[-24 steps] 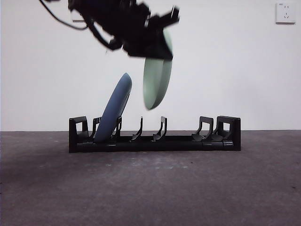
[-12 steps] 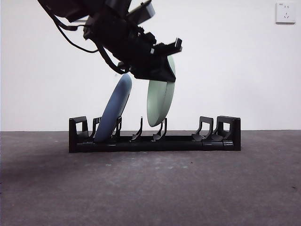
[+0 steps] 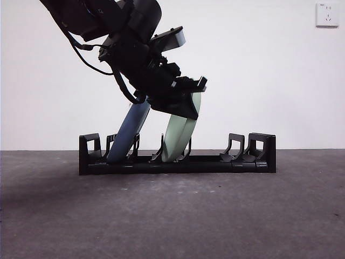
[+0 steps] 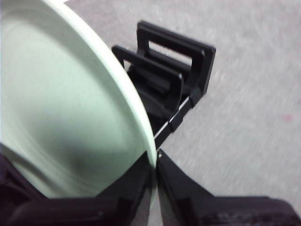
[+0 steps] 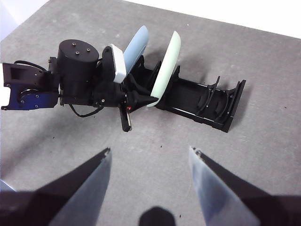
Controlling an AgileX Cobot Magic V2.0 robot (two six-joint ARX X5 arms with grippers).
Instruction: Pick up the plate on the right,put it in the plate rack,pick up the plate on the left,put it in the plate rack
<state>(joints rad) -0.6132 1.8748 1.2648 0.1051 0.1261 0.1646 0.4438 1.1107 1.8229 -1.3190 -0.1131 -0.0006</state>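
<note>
Nearest in the right wrist view, the right tool (image 5: 149, 162) hangs over bare surface (image 5: 155, 136) on the near side of the rack with its jaws spread wide and nothing between them; it is plainly the waiting arm. Beyond it stands the plate rack (image 3: 178, 159), long and black, lying left to right across the grey surface. The change is in the pale green plate (image 3: 178, 137): a second ago it was carried well clear above the prongs, half a second ago its lower edge was just at their tips, and now its bottom edge has dropped in between the prongs near the middle of the rack, leaning to the right. The left tool (image 4: 154, 188) has come down with it and is still clamped on the plate's rim, jaws pinched tight on the green edge in the left wrist view. Just to the left, one slot over, the blue plate (image 3: 129, 132) stands already racked at the same lean and has shifted slightly. Whether the green plate rests fully on the rack's floor or is still borne partly by the tool is hard to tell, since the arm hides its upper half in the front view. With one plate racked and the other entering its slot, the task looks nearly complete; what remains is likely letting go and drawing the arm back without tipping either plate
</note>
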